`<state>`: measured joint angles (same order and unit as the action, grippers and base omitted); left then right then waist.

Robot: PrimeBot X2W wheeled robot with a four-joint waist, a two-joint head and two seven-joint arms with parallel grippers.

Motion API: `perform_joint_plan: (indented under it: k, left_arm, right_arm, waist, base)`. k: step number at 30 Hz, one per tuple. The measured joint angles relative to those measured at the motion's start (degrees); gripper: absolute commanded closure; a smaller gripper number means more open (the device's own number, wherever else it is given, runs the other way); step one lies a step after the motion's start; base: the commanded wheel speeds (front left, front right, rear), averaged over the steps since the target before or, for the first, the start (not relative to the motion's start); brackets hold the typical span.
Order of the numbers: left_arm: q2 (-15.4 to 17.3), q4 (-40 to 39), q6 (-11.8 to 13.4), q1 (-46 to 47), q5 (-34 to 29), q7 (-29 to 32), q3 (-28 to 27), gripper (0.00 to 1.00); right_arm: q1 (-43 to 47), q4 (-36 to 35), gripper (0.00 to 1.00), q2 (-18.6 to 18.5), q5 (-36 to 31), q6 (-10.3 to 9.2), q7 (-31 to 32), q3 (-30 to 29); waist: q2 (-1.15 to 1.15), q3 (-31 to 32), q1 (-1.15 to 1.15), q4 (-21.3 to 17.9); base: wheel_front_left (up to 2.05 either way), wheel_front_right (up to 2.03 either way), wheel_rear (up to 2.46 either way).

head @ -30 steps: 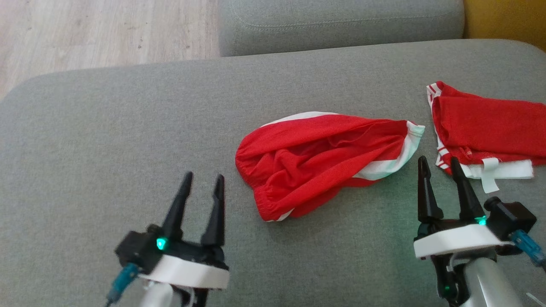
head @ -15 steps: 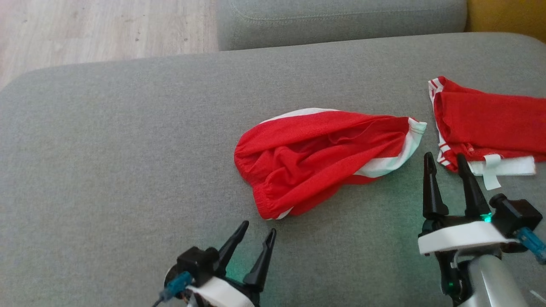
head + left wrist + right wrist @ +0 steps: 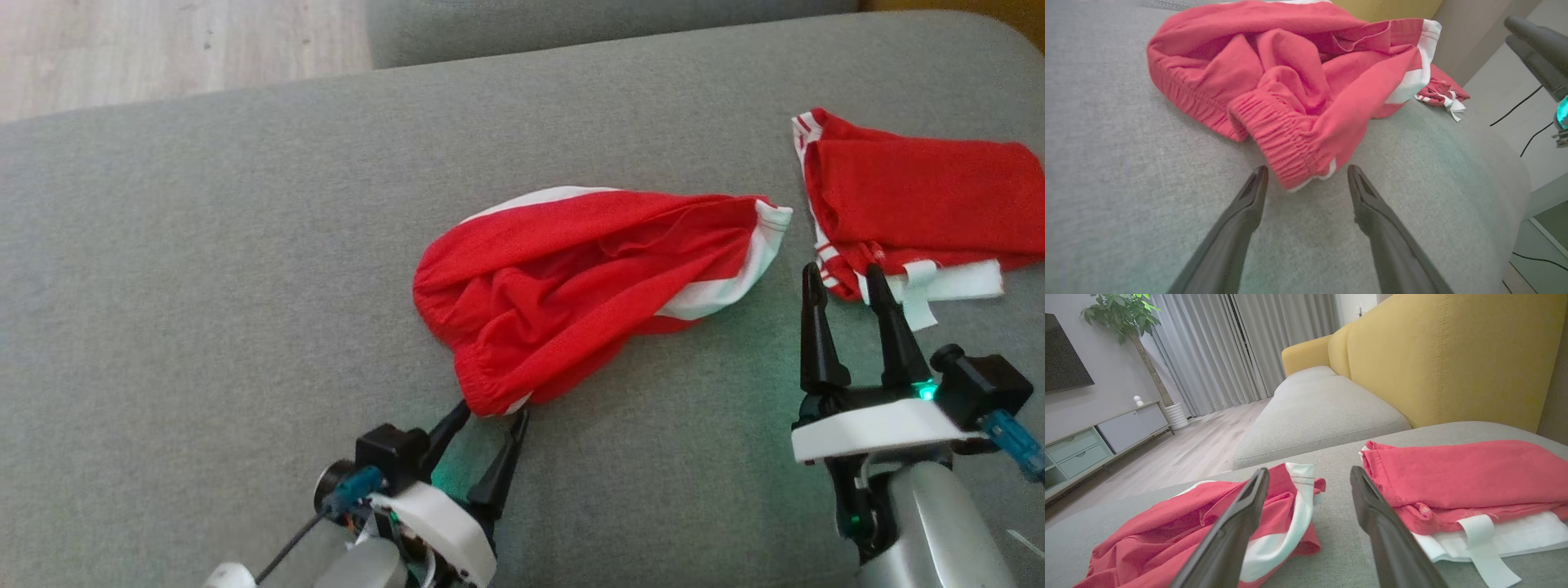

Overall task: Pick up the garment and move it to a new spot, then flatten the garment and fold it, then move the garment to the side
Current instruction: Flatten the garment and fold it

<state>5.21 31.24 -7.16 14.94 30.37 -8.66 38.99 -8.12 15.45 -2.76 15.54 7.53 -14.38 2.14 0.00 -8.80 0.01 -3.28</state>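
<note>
Red garment [image 3: 588, 286], white-striped, lies crumpled mid-cushion on the grey sofa [image 3: 204, 245]. Your left tool [image 3: 494, 410] gapes wide and empty, bracketing its near waistband corner. Your right tool [image 3: 841, 269], equally spread and empty, hovers near the folded red cloth [image 3: 922, 196] at right, whose white tab [image 3: 918, 298] is unreadable.

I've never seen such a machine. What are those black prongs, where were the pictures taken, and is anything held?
It's a two-armed robot. One picture looks down from its head; the other two look along each wrist's tool, those dark prongs. On the grey fabric sofa cushion lie a crumpled red-and-white cloth garment and, to its right, a folded red cloth garment with white trim. The left tool stands open at the crumpled garment's elastic hem; the right tool stands open near both garments. Nothing is held.
</note>
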Motion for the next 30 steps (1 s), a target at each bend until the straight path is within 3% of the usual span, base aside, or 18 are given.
perform_joint_plan:
  k: [5,6,7,8,16,25,30]
  left_arm:
    - [-0.11,0.7,0.0,1.9,1.49,-1.91,0.55,0.0]
    - [-0.1,0.9,0.0,2.1,1.52,-2.12,0.75,0.22]
    - [-0.04,1.05,0.0,2.26,1.54,-2.48,1.01,0.96]
    - [0.02,1.05,0.0,2.37,1.82,-2.63,1.41,1.0]
    - [1.71,0.65,0.0,2.4,2.52,-4.25,2.02,1.0]
    - [6.28,-3.8,0.18,2.5,1.25,-5.06,0.8,1.0]
    - [7.72,-5.7,1.69,2.54,0.87,-5.1,-0.12,1.0]
  right_arm:
    - [-0.08,0.0,0.0,0.0,0.0,0.0,0.0,-0.21]
    - [-0.08,0.0,0.0,0.0,0.0,0.0,0.0,-0.3]
    - [-0.08,0.0,0.0,0.0,0.0,0.0,0.0,-0.33]
    - [-0.08,0.0,0.0,0.0,0.0,0.0,0.0,-0.4]
    - [-0.09,1.22,0.0,0.0,-1.53,0.0,0.03,-1.21]
    - [-0.07,4.9,0.0,0.0,-1.66,0.0,3.81,-1.63]
    - [0.39,6.31,0.0,0.0,-1.42,0.0,6.94,0.36]
  waist:
    - [0.0,-0.69,0.0,-0.9]
    - [0.0,-0.69,0.0,-0.91]
    - [0.0,-0.65,0.0,-0.9]
    - [0.0,-0.6,0.0,-0.87]
    - [0.0,0.53,0.0,0.32]
    - [0.0,1.81,-0.01,2.74]
    - [0.0,2.1,-0.01,2.95]
  base:
    - [0.0,0.0,0.0]
    - [0.0,0.0,0.0]
    - [0.0,0.0,0.0]
    - [0.0,0.0,0.0]
    - [0.0,0.0,0.0]
    - [0.0,0.0,0.0]
    - [0.0,0.0,0.0]
